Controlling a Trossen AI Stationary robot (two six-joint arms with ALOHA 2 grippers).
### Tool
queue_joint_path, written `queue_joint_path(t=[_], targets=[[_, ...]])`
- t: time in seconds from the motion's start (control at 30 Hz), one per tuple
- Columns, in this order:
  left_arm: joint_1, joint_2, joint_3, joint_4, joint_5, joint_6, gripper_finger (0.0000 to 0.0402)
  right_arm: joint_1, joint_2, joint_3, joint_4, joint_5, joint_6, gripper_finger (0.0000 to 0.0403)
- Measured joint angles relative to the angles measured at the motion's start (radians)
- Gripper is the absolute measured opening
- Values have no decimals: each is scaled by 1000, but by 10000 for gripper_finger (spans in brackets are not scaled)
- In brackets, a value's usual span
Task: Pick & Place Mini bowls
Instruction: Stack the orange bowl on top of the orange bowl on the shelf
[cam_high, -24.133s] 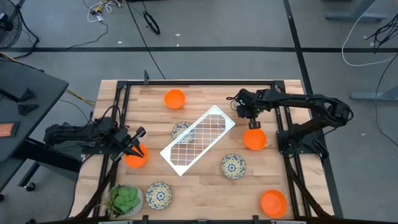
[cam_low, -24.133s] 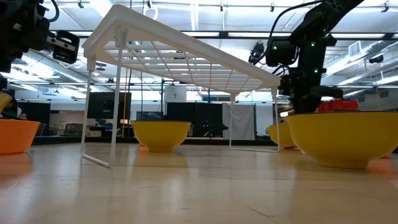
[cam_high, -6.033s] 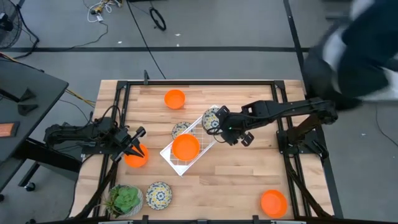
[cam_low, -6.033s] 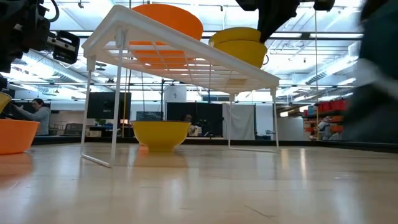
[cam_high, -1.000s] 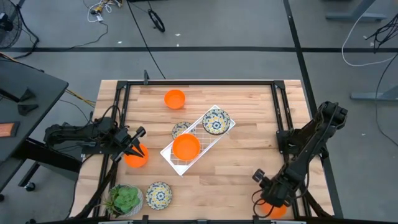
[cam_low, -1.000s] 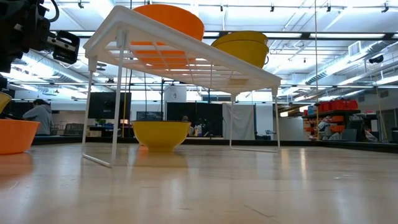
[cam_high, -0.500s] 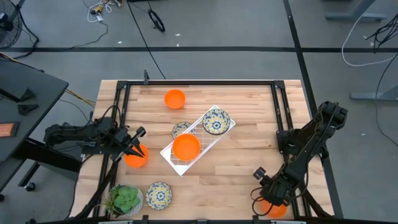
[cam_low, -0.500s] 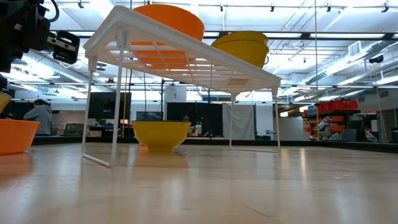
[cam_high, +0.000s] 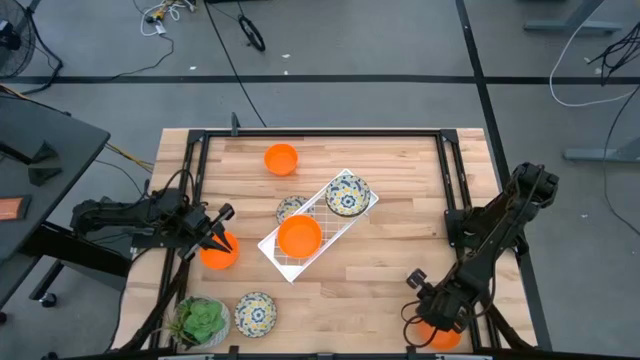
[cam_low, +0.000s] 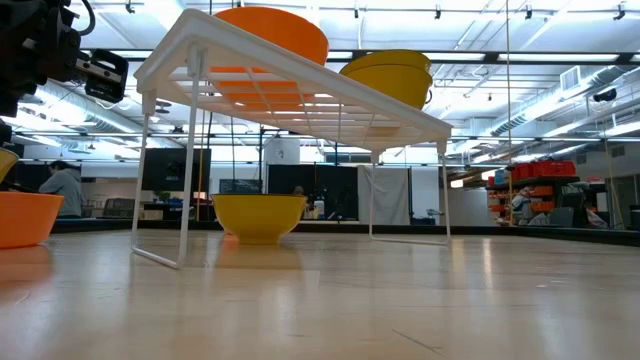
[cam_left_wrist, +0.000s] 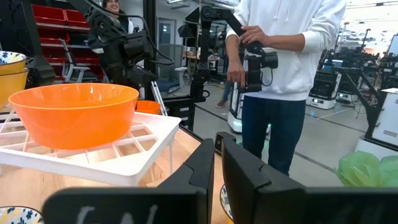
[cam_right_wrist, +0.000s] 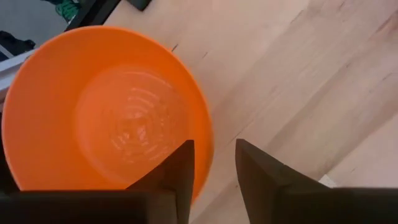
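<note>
Two bowls already sit on the white rack (cam_high: 318, 224). The right claw (cam_right_wrist: 214, 163) straddles the rim of the orange bowl (cam_right_wrist: 106, 109) at the worktop's (cam_high: 390, 250) near-right corner, fingers apart, one inside and one outside, not yet pinching. A shallow bite on that thin rim could let the bowl tip or slide off the nearby edge. The left claw (cam_left_wrist: 217, 165) rests closed and empty at the left.

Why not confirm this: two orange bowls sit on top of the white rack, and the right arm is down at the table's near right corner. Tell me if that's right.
Not quite. The high view shows one orange bowl and one floral bowl on the white rack. The right gripper is indeed at the near right corner.
</note>
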Motion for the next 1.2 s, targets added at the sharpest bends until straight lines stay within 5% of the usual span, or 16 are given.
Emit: queue_joint_path(t=[0.33, 1.2], targets=[[0, 0, 0, 0, 0, 0, 37, -12, 0, 1, 0, -45, -21, 8], [0, 0, 0, 0, 0, 0, 37, -137, -53, 103, -49, -82, 137, 0]])
